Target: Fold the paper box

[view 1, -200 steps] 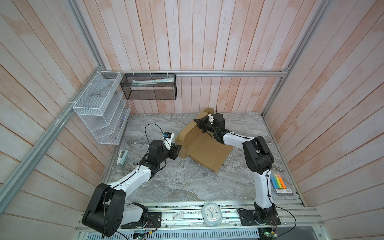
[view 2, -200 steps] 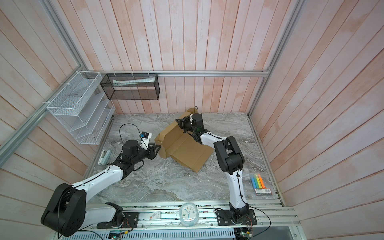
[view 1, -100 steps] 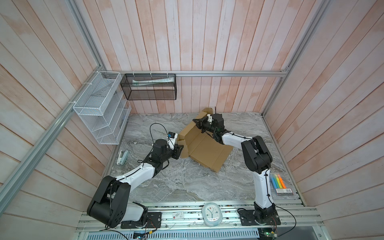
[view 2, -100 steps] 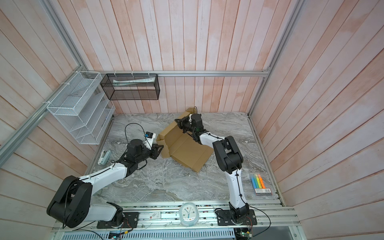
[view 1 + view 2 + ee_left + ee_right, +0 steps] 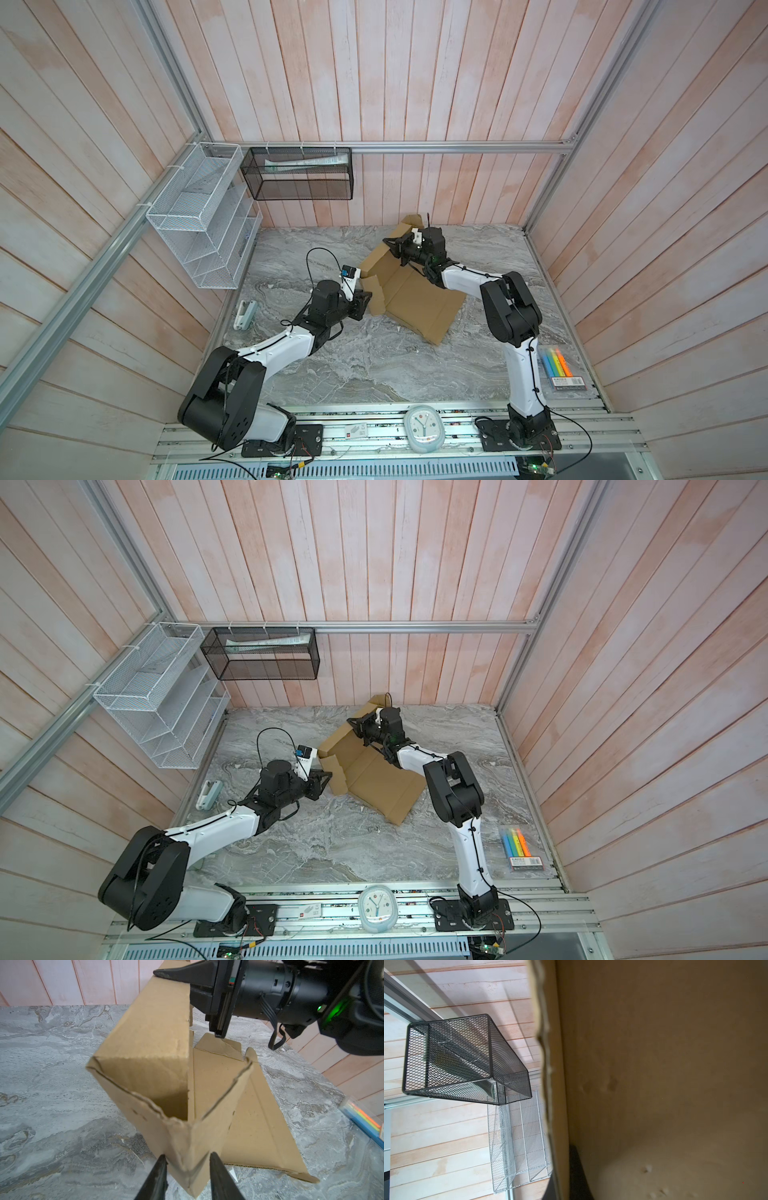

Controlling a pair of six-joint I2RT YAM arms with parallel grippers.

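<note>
Left hand has advanced, now pinching folded corner of paper box.

paper box: plain brown corrugated cardboard, unprinted, partly folded. main panel lies flat on the grey marbled tabletop, toward the back wall, slanted to the table edges. far long side panel stands raised. at its left end a flap turns inward, forming an upright corner. crease lines and small tabs show.
</note>
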